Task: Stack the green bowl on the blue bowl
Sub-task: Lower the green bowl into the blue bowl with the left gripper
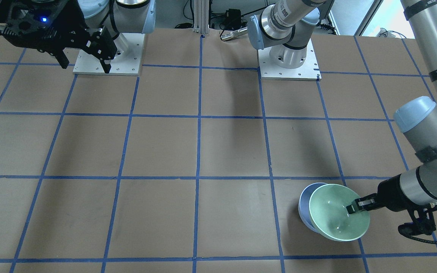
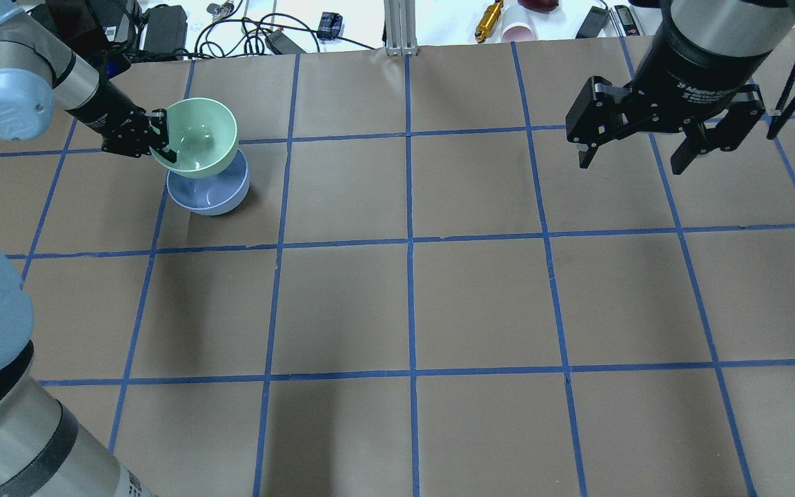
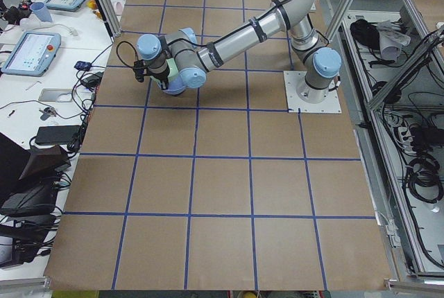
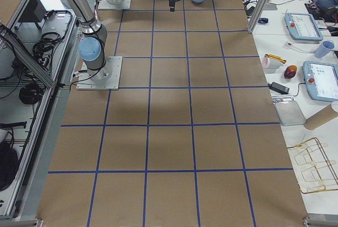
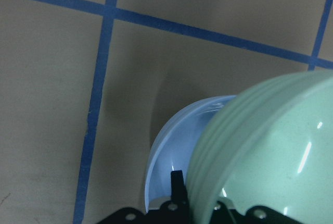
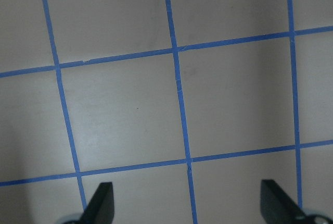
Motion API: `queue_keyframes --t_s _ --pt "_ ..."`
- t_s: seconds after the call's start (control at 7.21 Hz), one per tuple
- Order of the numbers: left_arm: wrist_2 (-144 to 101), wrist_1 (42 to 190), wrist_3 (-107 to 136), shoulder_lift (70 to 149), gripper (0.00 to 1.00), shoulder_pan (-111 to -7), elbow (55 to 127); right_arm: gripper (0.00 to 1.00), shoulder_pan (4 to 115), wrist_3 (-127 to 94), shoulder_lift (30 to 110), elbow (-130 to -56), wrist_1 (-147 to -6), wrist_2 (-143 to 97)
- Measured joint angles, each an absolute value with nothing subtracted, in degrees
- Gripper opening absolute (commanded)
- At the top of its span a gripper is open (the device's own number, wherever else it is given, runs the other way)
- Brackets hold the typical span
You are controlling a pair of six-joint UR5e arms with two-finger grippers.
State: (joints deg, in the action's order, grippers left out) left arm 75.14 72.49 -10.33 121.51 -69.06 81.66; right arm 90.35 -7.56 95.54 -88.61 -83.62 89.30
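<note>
Green bowl (image 2: 199,138): pinched at its rim by the left gripper (image 2: 166,146), one finger inside and one outside, and held partly over the blue bowl (image 2: 210,197). Blue bowl sat on the table (image 2: 480,304), far left side. Whether the bowls touched: could not tell. Right gripper (image 2: 631,162): jaws spread wide, hung well apart from both bowls.

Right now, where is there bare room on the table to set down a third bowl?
Bare squares: the middle of the table, between the blue bowl and the open right gripper, and the row nearest the robot. Crowded: the far left corner, where the left gripper holds the green bowl partly over the blue one.
</note>
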Motion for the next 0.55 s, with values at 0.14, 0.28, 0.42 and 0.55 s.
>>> queue_keyframes --t_s 0.14,0.28,0.42,0.55 --pt "75.26 72.62 -10.36 121.56 0.0 -69.08 81.73 1.0 90.35 -7.56 95.54 -88.62 -83.64 89.3" --pt "75.55 72.91 -10.39 121.54 0.0 -69.08 81.83 1.0 90.35 -7.56 95.54 -88.62 -83.66 89.3" --pt "76.03 73.07 -10.43 121.47 0.0 -69.08 82.03 1.0 90.35 -7.56 95.54 -88.61 -83.65 89.3" --pt "76.35 73.11 -10.45 121.42 0.0 -69.08 82.26 1.0 90.35 -7.56 95.54 -88.61 -83.63 89.3"
